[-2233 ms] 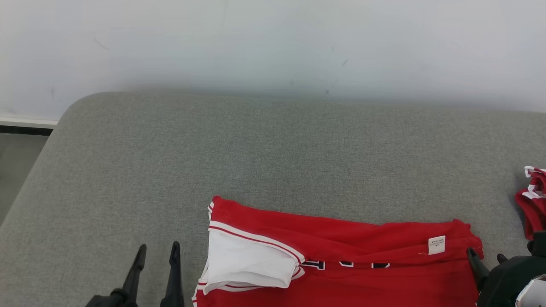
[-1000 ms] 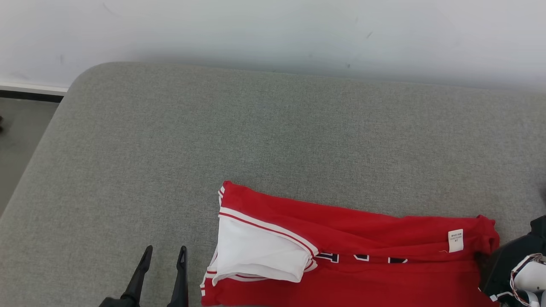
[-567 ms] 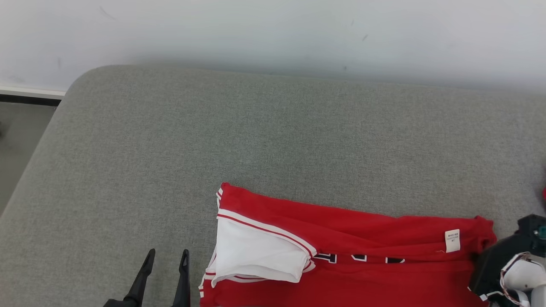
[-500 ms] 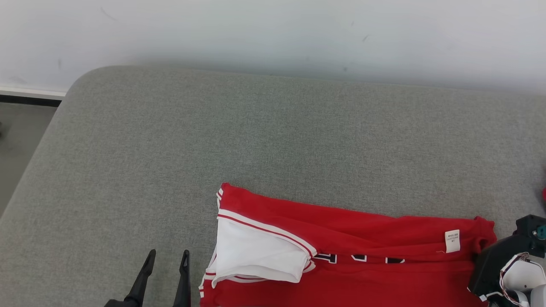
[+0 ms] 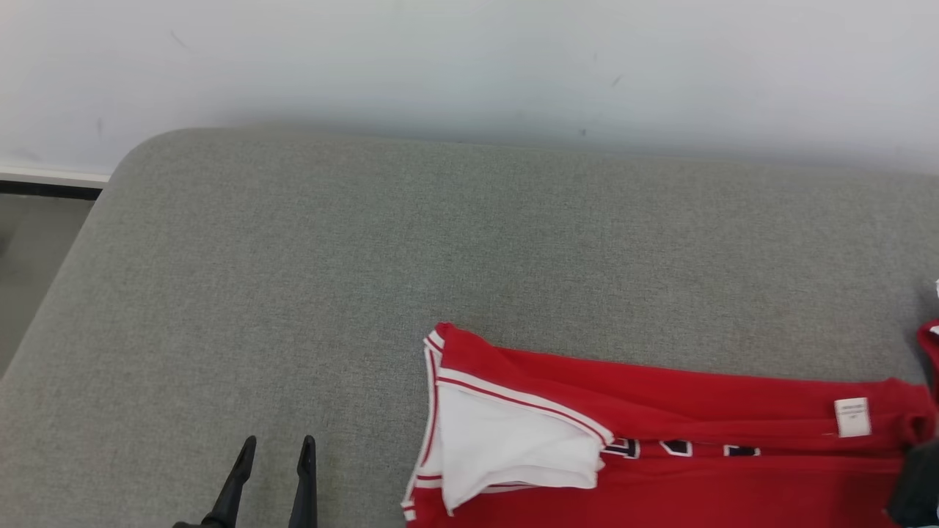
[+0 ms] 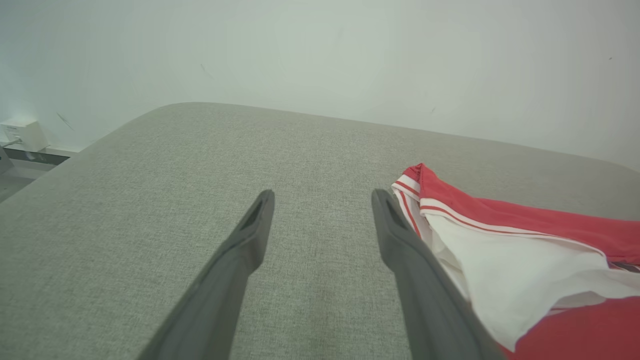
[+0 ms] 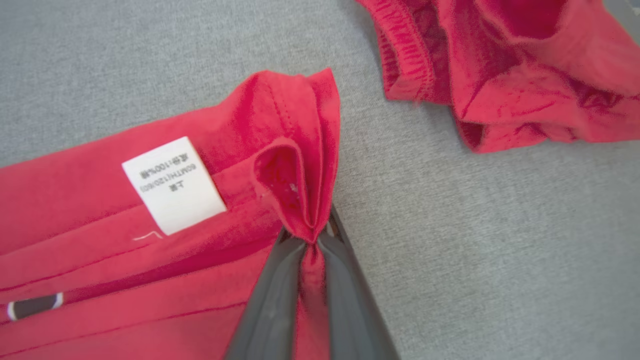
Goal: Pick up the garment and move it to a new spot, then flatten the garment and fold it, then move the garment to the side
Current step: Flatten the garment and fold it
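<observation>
Right pincer point(image 7: 309, 239): closed on a bunched fold at the right end of the red jersey garment with white striped trim point(image 7: 100, 215). Red cloth runs down between the two dark fingers point(image 7: 270, 305) and puckers into an open loop just above their tips.

Left pincer point(image 5: 275, 444): jaws wide, nothing between them. It sits at the near edge of the grey fabric-covered surface point(image 5: 293, 257), just beside the left end of the garment point(image 5: 660, 411) and apart from it. In the left wrist view the pincer point(image 6: 322, 196) points across bare grey fabric point(image 6: 150, 175), with the garment point(image 6: 500, 215) next to its right finger.

Garment position: flat along the near edge of the surface, from about the middle of that edge toward the right.
- Left end: a white inner panel point(image 5: 513, 447) is folded outward, bordered by red and white stripes.
- Right end: a white rectangular care label point(image 7: 172, 185) lies face up, near the gripped fold.
- Dark lettering with white outline point(image 5: 675, 447) runs along the middle of the garment, partly covered by a fold.

A second crumpled red garment point(image 7: 500, 75) lies on the surface point(image 7: 500, 240) toward its right edge, close to the gripped end but not touching it.

A white wall point(image 5: 469, 59) stands behind the far edge of the surface.
</observation>
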### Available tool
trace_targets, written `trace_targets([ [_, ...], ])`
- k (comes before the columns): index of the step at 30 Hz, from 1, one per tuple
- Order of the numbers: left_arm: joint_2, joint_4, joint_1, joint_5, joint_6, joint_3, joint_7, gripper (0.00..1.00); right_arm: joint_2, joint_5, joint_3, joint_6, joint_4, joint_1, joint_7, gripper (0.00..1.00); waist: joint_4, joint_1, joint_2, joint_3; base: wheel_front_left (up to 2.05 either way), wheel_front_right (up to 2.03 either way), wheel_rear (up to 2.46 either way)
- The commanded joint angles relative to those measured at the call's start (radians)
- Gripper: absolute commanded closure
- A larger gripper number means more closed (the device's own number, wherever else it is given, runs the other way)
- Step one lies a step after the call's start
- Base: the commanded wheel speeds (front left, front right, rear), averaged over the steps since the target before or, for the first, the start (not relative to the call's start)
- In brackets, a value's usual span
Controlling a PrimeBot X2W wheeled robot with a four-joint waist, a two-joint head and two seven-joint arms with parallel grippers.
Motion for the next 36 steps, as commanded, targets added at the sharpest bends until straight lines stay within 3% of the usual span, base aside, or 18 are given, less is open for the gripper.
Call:
trace_targets([
  [1,-0.003,-0.002,0.009,-0.006,0.001,0.006,-0.003,0.0,-0.025,-0.001,-0.023,-0.003,-0.048,0.028,0.011,1.0,-0.007,0.0,-0.0001,-0.009,0.0,0.0,0.0],
  [9,-0.008,-0.002,0.022,-0.01,0.001,0.001,-0.003,0.0,-0.052,-0.02,-0.114,-0.003,-0.292,0.116,0.077,1.0,-0.015,0.0,-0.0001,-0.034,0.0,0.0,0.0],
  [15,-0.01,0.003,0.024,-0.014,0.001,-0.001,-0.003,0.0,-0.032,-0.002,-0.054,-0.003,-0.441,0.144,0.133,1.0,-0.015,0.0,-0.0001,-0.048,0.0,0.0,0.0],
  [25,-0.011,0.013,0.023,-0.025,0.001,-0.015,-0.003,0.0,0.019,0.018,0.29,-0.003,-0.534,0.168,0.187,1.0,-0.008,0.0,-0.0001,-0.056,0.0,0.0,0.0],
  [36,-0.011,0.027,0.008,-0.042,0.001,-0.037,-0.003,0.0,0.074,0.068,0.644,-0.003,-0.313,0.009,0.155,1.0,0.015,0.0,-0.0001,-0.051,0.0,0.0,0.0],
])
